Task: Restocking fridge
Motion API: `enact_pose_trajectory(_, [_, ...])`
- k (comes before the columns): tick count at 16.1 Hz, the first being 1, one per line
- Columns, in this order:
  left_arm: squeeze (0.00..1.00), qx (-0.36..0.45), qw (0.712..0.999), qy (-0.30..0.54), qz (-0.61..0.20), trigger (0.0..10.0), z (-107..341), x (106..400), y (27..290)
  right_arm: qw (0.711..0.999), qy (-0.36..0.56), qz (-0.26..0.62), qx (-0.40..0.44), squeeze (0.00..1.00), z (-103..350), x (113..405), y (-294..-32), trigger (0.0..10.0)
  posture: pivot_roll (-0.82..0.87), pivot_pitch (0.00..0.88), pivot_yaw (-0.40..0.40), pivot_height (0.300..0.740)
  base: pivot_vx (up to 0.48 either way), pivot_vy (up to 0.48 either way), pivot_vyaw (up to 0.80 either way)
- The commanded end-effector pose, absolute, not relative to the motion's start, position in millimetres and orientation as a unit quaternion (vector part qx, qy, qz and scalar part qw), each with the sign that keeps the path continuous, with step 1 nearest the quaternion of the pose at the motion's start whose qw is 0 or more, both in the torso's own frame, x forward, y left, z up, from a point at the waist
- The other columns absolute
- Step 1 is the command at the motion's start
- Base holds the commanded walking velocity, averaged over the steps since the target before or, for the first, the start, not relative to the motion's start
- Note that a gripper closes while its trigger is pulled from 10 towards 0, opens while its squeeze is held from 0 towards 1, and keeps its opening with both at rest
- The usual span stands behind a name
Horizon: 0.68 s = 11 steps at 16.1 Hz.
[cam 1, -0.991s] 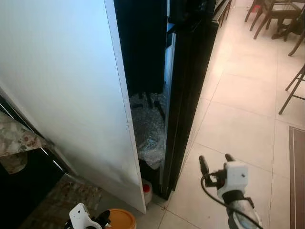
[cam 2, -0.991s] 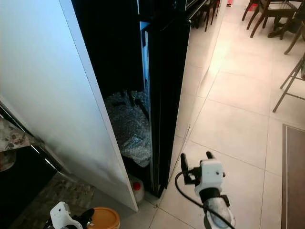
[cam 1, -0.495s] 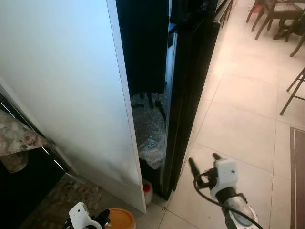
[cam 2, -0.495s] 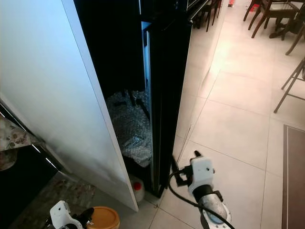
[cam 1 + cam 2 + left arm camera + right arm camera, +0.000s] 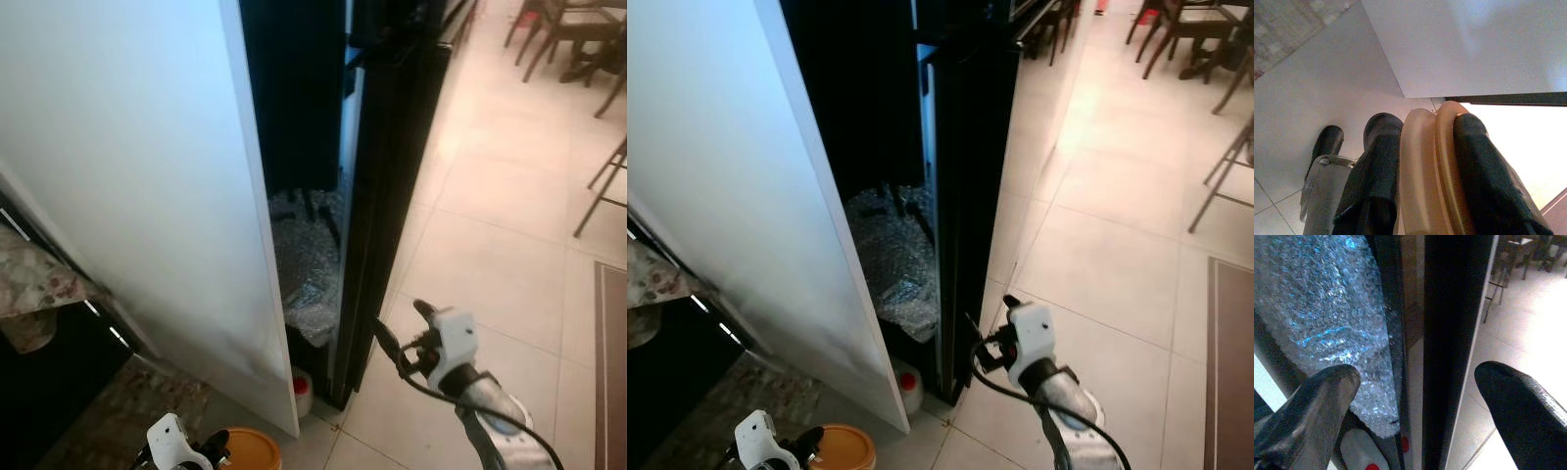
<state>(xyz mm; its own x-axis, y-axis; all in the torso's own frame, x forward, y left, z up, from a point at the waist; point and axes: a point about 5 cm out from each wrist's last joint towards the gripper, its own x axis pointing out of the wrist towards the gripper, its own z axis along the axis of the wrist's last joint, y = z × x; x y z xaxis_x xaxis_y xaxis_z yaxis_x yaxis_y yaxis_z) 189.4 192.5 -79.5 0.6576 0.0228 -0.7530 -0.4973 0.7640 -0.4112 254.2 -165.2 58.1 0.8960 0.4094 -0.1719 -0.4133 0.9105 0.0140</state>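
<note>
A tall black fridge point(image 5: 392, 176) stands ahead, seen edge-on, with a wide white panel point(image 5: 127, 176) to its left and a dark gap between them. My right gripper point(image 5: 400, 321) is open, low down by the fridge's black front edge point(image 5: 1457, 333), which lies between its fingers without touching them. Low at the left, my left gripper point(image 5: 206, 455) is shut on a round orange-lidded container point(image 5: 247, 450); the black fingers point(image 5: 1376, 166) clamp its tan rim point(image 5: 1425, 161).
Bubble wrap point(image 5: 306, 264) fills the bottom of the gap. A white bottle with a red cap point(image 5: 302, 390) stands on the floor below it. A floral-patterned cloth point(image 5: 34, 284) is at the left, wooden chairs point(image 5: 578, 39) at the far right, a brown rug point(image 5: 612, 362) beside them.
My right gripper has swung left across the tiles, from open floor up to the fridge's black edge. The left gripper and its container have stayed put.
</note>
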Motion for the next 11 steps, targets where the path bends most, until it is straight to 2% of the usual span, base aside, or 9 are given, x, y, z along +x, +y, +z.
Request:
enact_pose_trajectory(1, [0.0,-0.303,0.854,0.392,0.156,10.0,-81,186,193,0.973,0.098,0.209,-0.01,1.0,54,256,-167,10.0,-0.1,0.022,0.037,0.74,0.0,0.0,0.0])
enact_pose_trajectory(2, [0.0,-0.302,0.854,0.393,0.156,10.0,-82,185,193,0.974,0.096,0.204,-0.018,1.0,55,260,-170,10.0,-0.1,0.023,0.041,0.74,0.0,0.0,0.0])
enact_pose_trajectory(3, [0.0,-0.3,0.855,0.394,0.156,10.0,-82,185,193,0.974,0.088,0.206,-0.026,0.0,59,264,-171,10.0,-0.1,0.021,0.042,0.74,0.0,0.0,0.0])
enact_pose_trajectory(6, [0.0,-0.296,0.856,0.395,0.153,10.0,-82,186,193,0.979,0.082,0.184,-0.031,0.0,61,273,-174,10.0,-0.1,0.023,0.045,0.74,0.0,0.0,0.0])
enact_pose_trajectory(11, [0.0,-0.293,0.858,0.395,0.147,10.0,-81,187,190,0.979,0.057,0.196,-0.027,0.0,71,292,-165,10.0,-0.09,0.022,0.044,0.74,0.0,0.0,0.0])
